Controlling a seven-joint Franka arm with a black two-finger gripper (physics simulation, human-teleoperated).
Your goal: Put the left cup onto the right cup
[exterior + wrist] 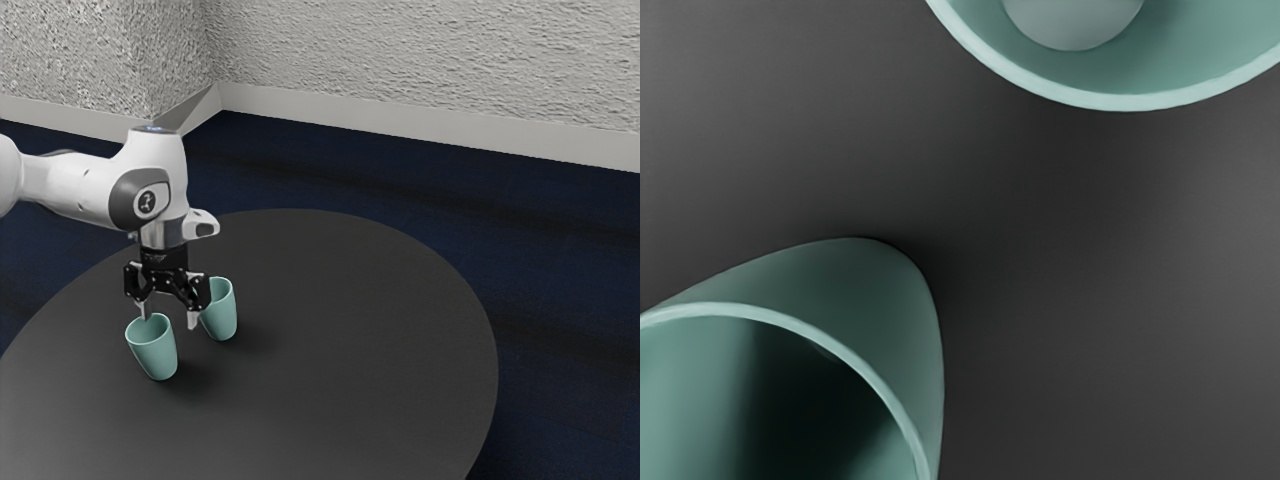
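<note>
Two teal cups stand upright on the round black table (330,400). In the exterior view the left cup (152,350) is nearer the front and the right cup (219,310) sits just behind it to the exterior view's right. My gripper (170,320) hangs low over the left cup, open. One finger dips toward the cup's mouth and the other hangs outside its wall, in the gap between the cups. The wrist view has the left cup (790,370) large and close under the hand, and the right cup's rim (1110,95) farther off.
The table's edge (490,340) curves round on the exterior view's right, with dark blue floor (560,260) beyond. Grey textured walls (420,50) stand at the back. The arm (90,185) comes in from the exterior view's left.
</note>
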